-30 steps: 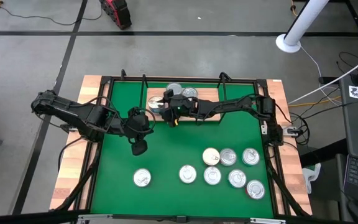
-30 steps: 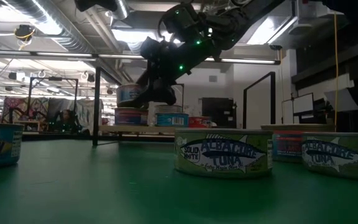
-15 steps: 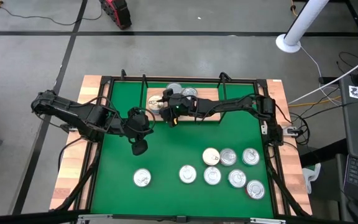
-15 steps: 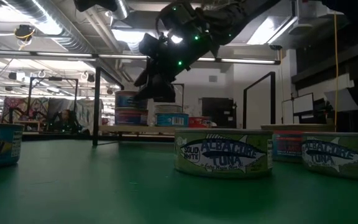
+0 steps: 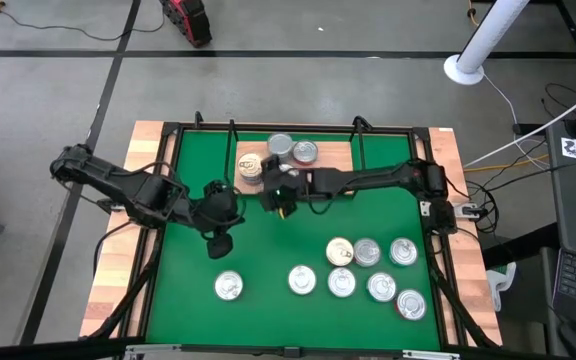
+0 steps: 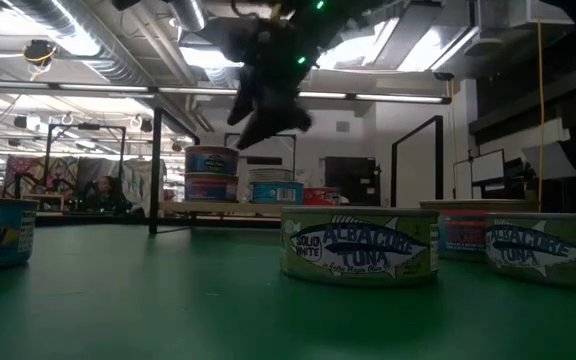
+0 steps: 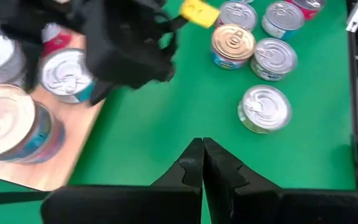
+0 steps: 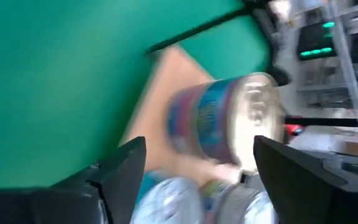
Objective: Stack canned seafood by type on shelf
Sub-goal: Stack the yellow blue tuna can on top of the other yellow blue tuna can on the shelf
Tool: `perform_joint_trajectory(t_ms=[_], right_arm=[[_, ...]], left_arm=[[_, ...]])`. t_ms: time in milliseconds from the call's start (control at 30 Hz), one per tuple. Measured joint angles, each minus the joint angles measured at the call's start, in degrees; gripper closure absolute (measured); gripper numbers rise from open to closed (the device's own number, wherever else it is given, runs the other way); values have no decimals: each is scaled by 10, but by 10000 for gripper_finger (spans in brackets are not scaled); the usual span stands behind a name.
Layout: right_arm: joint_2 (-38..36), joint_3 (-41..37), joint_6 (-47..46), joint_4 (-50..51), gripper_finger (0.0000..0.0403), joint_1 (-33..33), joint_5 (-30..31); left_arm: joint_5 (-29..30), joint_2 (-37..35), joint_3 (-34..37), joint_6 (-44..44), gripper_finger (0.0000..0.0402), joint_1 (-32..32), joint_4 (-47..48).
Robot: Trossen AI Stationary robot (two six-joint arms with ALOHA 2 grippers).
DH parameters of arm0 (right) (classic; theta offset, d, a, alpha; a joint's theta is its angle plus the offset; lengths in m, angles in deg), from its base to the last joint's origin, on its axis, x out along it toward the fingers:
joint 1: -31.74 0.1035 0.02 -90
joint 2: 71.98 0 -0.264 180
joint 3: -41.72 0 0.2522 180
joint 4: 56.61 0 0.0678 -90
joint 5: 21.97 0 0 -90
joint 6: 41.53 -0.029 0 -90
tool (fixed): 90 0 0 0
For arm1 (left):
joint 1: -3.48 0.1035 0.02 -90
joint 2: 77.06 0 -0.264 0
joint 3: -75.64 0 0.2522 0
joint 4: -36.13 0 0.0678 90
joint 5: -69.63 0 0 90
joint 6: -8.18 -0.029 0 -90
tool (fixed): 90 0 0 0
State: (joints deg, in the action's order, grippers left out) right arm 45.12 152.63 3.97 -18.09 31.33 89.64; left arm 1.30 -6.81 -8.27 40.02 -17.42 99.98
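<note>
just off the near edge of the shelf (image 5: 293, 165), above the green mat (image 5: 268, 255), hangs the right tool (image 5: 282, 198), its two fingers (image 8: 126, 165) spread wide with nothing between them. straight ahead of it, in the right wrist view, stands a stack of tins (image 8: 225, 118) with a pale gold lid on the light-wood board, and more silvery lids show beside that stack. from above, the same stack (image 5: 250, 166) sits at the shelf's left end, with two silver-lidded tins (image 5: 281, 146) behind it toward the far edge. in the low view the stack (image 6: 211, 173) is two tins high, with a single teal tin (image 6: 276, 190) and a red one (image 6: 320, 196) next to it.

to the left of the right tool, well short of the shelf, the left tool (image 5: 220, 243) points down at the mat with its fingers (image 7: 194, 163) pressed together on nothing.

farther out, toward the counter's front, eight loose tuna tins lie on the mat: a cluster of six (image 5: 368, 270) with one gold lid (image 5: 339, 251), one alone (image 5: 302, 280), and one (image 5: 229, 287) just in front of the left tool.
</note>
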Motion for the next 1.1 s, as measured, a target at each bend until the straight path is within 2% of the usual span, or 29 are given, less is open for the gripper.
perform_joint_trajectory(t_ms=[133,267,333,500,600,667,867,1000,1100], right_arm=[[-22,2,-52,86,107,43,15],[-43,3,-134,166,107,89,14],[-48,3,-173,187,107,113,14],[-51,3,-245,220,107,168,12],[-48,3,-271,222,107,195,-2],[-48,3,-281,222,107,211,-12],[-48,3,-290,220,107,242,-31],[-48,3,-290,219,107,250,-37],[-47,3,-290,218,107,248,-48]], left_arm=[[0,1,12,31,402,-29,-5],[-1,1,44,72,402,-59,-55],[-7,1,64,84,402,-75,-97],[-66,1,118,87,402,-113,-223],[-83,4,147,123,397,-136,-294],[-85,6,164,169,385,-149,-328],[-99,33,182,283,320,-196,-326],[-148,73,183,292,284,-223,-336],[-185,103,182,283,274,-242,-356]])
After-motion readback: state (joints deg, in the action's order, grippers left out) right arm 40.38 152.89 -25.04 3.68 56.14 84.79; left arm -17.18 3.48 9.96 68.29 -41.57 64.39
